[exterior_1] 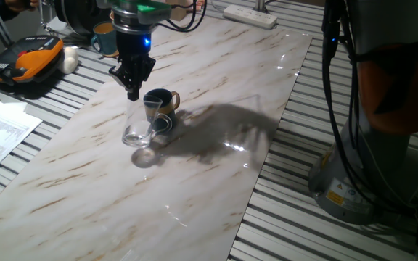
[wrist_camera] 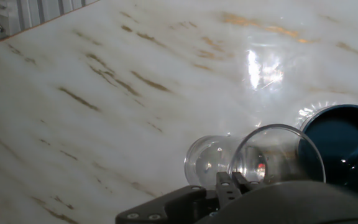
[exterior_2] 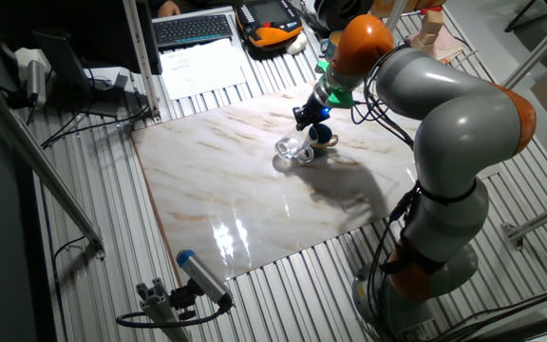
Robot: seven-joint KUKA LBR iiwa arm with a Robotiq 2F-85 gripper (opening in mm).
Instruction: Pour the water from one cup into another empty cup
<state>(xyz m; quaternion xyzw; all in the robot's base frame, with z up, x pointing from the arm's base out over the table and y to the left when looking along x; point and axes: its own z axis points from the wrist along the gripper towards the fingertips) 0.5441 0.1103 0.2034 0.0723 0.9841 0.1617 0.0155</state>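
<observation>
Marble-patterned board (exterior_1: 216, 181) lies over a slatted metal table (exterior_1: 354, 232), and the two cups are together near the board's far edge, about midway along it in the other fixed view. The glass mug (exterior_1: 139, 123) is tilted in the air beside the dark blue mug (exterior_1: 162, 107), which has a yellow-tan handle. In the hand view the glass mug (wrist_camera: 272, 158) looks tipped, its open rim leaning toward the blue mug (wrist_camera: 344, 146) and its base farther out over the marble; how far it leans is hard to judge from the fixed views.

The gripper (exterior_1: 132, 81) is down at the glass mug's rim. Its fingers (wrist_camera: 229, 183) appear narrow and pinched at the glass wall, so it seems to be holding the mug, though the contact itself is partly hidden by the hand.

By my reading the pour is under way or close to its end. A faint glint inside the blue mug may be water, but that is uncertain, and no water can be made out in the glass. No stream between the cups is visible. What probably remains is finishing the tilt if any water is left, then setting the glass mug upright on the board and letting go. Away from the board, a teal mug (exterior_1: 106, 38) stands on the table.
</observation>
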